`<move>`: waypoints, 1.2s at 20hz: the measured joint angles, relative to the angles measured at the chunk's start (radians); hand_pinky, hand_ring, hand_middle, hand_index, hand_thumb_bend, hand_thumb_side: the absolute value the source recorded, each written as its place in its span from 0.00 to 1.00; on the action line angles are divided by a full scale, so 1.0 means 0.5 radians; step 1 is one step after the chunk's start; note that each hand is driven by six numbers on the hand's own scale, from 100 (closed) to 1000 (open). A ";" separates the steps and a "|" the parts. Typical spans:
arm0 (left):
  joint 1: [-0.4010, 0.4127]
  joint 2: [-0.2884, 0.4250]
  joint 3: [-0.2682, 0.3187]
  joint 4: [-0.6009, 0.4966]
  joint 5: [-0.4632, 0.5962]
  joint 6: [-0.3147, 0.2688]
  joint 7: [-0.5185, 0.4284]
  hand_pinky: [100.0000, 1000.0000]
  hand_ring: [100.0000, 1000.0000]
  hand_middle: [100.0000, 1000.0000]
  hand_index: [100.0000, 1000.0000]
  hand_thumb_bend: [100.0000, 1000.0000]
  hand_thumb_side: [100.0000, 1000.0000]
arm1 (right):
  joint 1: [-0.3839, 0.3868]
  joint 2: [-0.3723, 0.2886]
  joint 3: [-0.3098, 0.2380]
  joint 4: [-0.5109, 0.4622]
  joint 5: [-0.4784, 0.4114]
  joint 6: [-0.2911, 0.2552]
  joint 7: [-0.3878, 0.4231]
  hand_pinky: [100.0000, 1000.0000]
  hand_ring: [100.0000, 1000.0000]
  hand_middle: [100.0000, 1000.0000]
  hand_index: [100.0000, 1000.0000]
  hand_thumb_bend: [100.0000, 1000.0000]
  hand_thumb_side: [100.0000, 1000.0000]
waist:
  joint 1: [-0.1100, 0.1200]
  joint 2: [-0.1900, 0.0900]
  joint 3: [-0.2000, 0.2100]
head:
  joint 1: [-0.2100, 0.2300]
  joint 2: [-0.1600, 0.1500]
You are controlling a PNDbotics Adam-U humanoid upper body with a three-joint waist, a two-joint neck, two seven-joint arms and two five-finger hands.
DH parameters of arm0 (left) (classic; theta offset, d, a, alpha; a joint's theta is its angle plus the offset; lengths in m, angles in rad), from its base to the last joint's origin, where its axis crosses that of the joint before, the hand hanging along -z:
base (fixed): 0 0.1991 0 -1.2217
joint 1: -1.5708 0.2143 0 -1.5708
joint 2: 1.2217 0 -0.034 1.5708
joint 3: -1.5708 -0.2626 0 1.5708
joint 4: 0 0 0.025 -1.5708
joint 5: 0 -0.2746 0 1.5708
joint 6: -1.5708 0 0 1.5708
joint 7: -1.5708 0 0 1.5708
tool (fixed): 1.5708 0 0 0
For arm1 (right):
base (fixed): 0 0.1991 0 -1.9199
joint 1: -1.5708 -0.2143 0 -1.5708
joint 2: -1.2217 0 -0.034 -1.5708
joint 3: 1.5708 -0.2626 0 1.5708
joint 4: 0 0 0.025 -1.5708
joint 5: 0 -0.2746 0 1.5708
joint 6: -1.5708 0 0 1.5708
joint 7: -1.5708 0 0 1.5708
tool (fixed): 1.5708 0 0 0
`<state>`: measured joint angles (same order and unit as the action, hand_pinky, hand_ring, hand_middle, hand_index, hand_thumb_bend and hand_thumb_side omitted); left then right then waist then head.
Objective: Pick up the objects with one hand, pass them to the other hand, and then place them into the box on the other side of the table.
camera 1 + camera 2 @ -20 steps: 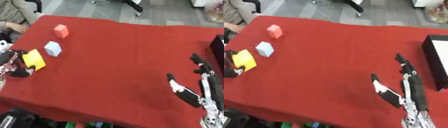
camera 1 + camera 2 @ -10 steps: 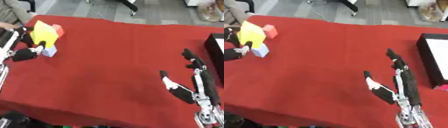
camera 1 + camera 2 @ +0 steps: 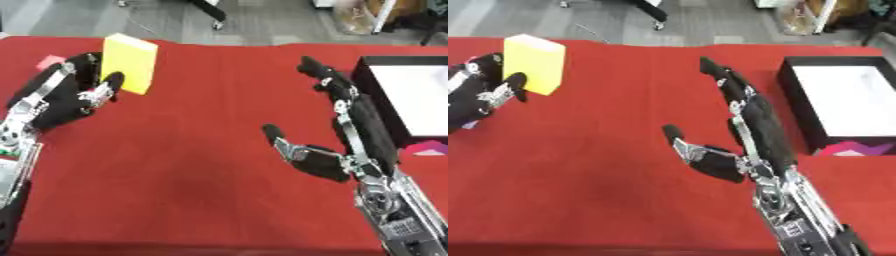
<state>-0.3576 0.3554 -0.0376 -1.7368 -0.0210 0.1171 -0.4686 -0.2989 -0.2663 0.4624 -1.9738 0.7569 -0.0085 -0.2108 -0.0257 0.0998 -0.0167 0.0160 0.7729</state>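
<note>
My left hand [image 3: 61,97] holds a yellow block [image 3: 129,62] lifted above the red table [image 3: 201,150], fingers behind it and thumb on its lower front. A pink block [image 3: 48,62] peeks out behind that hand at the far left. My right hand [image 3: 346,135] is open, palm facing left, fingers straight and thumb spread, in the right middle with nothing in it. The black box [image 3: 833,102] with a white inside stands at the right edge; a pink and purple thing [image 3: 850,148] lies at its near end.
Grey floor and chair legs lie beyond the far table edge. Shelving and clutter show at the upper right corner. The red cloth runs between my two hands.
My left hand has carried the yellow block up and to the right, toward the middle. The right hand has risen and moved left, staying open. The camera has also shifted.
</note>
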 measured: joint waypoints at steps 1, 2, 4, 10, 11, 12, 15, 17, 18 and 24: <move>-0.019 -0.020 -0.027 0.014 0.051 0.003 -0.040 0.73 0.40 0.36 0.58 0.00 0.56 | -0.019 -0.003 0.015 -0.002 -0.010 -0.021 0.018 0.72 0.84 0.81 0.97 0.35 0.37 | -0.003 0.000 -0.002 | -0.006 0.000; -0.036 -0.036 -0.052 0.025 0.096 0.006 -0.076 0.73 0.41 0.37 0.59 0.00 0.58 | -0.035 -0.007 0.029 -0.005 -0.020 -0.039 0.034 0.72 0.83 0.80 0.97 0.35 0.37 | -0.004 0.000 -0.002 | -0.010 0.000; -0.063 -0.060 -0.100 0.043 0.175 0.011 -0.143 0.73 0.41 0.37 0.59 0.00 0.59 | -0.064 -0.011 0.056 -0.009 -0.042 -0.073 0.065 0.72 0.83 0.80 0.97 0.34 0.37 | -0.004 0.002 -0.002 | -0.011 0.000; -0.098 -0.110 -0.206 0.072 0.303 0.014 -0.293 0.74 0.41 0.37 0.59 0.00 0.61 | -0.109 -0.011 0.102 -0.010 -0.075 -0.115 0.095 0.72 0.83 0.80 0.97 0.34 0.36 | -0.012 0.012 0.005 | -0.006 0.000; -0.102 -0.120 -0.219 0.072 0.311 0.015 -0.310 0.74 0.41 0.37 0.59 0.00 0.61 | -0.110 -0.011 0.107 -0.010 -0.074 -0.114 0.094 0.72 0.83 0.80 0.97 0.34 0.36 | -0.014 0.012 0.007 | -0.006 0.000; -0.107 -0.129 -0.231 0.073 0.315 0.018 -0.326 0.74 0.41 0.37 0.59 0.00 0.61 | -0.116 -0.011 0.112 -0.010 -0.068 -0.113 0.094 0.72 0.83 0.80 0.97 0.34 0.36 | -0.015 0.013 0.007 | -0.006 0.000; -0.111 -0.145 -0.257 0.074 0.320 0.023 -0.365 0.74 0.41 0.37 0.59 0.00 0.61 | -0.138 -0.011 0.124 -0.010 -0.040 -0.102 0.092 0.73 0.83 0.80 0.97 0.34 0.35 | -0.016 0.013 0.008 | -0.007 0.000; -0.111 -0.151 -0.269 0.078 0.320 0.025 -0.385 0.74 0.41 0.37 0.59 0.00 0.61 | -0.159 -0.013 0.126 -0.010 -0.016 -0.097 0.097 0.74 0.83 0.80 0.97 0.34 0.35 | -0.017 0.013 0.009 | -0.007 0.000; -0.111 -0.151 -0.275 0.079 0.320 0.025 -0.393 0.74 0.41 0.37 0.59 0.00 0.61 | -0.170 -0.014 0.129 -0.010 -0.004 -0.096 0.101 0.74 0.83 0.80 0.97 0.34 0.35 | -0.017 0.013 0.009 | -0.008 0.000; -0.112 -0.152 -0.301 0.079 0.322 0.027 -0.439 0.74 0.41 0.37 0.59 0.00 0.62 | -0.223 -0.031 0.149 -0.010 0.002 -0.103 0.144 0.73 0.83 0.80 0.97 0.34 0.35 | -0.016 0.014 0.015 | -0.018 0.000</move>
<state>-0.4134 0.2796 -0.1879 -1.6972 0.1401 0.1304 -0.6882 -0.4103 -0.2820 0.5369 -1.9788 0.7578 -0.0599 -0.1387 -0.0339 0.1069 -0.0093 0.0070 0.7729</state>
